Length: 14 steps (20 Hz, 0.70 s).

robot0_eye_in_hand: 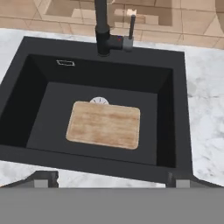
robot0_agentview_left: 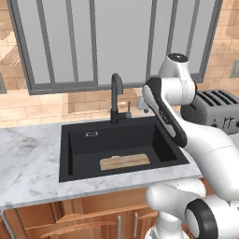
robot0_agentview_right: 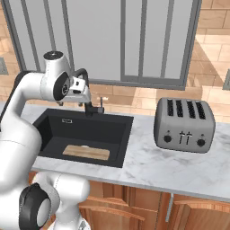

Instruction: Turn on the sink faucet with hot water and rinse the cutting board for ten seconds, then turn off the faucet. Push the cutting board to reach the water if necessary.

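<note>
**Cutting board flat in the dry basin, hand held above the sink**

Left base view: the sink (robot0_agentview_left: 74,154) is sunk into the marble counter (robot0_agentview_left: 28,163), its back rim close to the counter's rear edge by the brick wall. The sink faucet (robot0_agentview_left: 115,98) stands upright at the middle of that back rim, its spout curving forward over the basin. The cutting board (robot0_agentview_left: 124,162) lies flat on the basin floor, close to the front wall and a little right of centre. A small silver overflow plate (robot0_agentview_left: 91,134) sits on the back wall, toward the left corner. A toaster (robot0_agentview_left: 215,109) stands near the counter's right end, partly behind the arm.

Right base view: the gripper (robot0_agentview_right: 81,87) is high above the sink's front side, well short of the faucet, whose upper part it largely covers in this view; they do not touch. The faucet's side lever (robot0_agentview_right: 101,103) stands upright to the right of the faucet base. The board rests along the front of the basin floor.

Hand view: the camera looks down into the basin. The board covers most of a pale round drain (robot0_eye_in_hand: 99,100), whose rim peeks out at the board's far edge. The two fingertips (robot0_eye_in_hand: 43,179) stand wide apart at the lower corners, with nothing between them.
</note>
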### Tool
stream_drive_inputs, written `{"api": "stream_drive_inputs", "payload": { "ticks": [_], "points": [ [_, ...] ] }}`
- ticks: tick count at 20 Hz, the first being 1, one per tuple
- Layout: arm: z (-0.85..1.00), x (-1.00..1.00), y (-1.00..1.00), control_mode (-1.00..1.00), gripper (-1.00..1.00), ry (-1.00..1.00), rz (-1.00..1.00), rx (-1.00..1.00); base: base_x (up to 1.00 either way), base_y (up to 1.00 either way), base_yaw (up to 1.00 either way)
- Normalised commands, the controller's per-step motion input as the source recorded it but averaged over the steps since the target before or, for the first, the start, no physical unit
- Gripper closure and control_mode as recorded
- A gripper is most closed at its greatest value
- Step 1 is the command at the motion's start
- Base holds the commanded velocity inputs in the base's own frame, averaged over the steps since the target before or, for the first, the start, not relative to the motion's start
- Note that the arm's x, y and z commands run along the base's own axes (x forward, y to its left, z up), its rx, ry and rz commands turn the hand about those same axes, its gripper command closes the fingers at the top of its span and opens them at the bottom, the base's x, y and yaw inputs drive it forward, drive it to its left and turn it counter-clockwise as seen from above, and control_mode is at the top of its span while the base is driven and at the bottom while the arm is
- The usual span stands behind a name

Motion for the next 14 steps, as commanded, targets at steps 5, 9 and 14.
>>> {"api": "stream_drive_inputs", "payload": {
  "ticks": [5,9,14],
  "points": [
    [-0.08,0.00,-0.02,-1.00,-1.00,-0.19,0.00,0.00,0.00,0.00,0.00],
    [-0.08,0.00,-0.08,-1.00,-1.00,-0.19,0.00,0.00,0.00,0.00,0.00],
    [-0.03,0.00,-0.07,-1.00,-1.00,-0.16,0.00,0.00,0.00,0.00,0.00]
  ]
}}
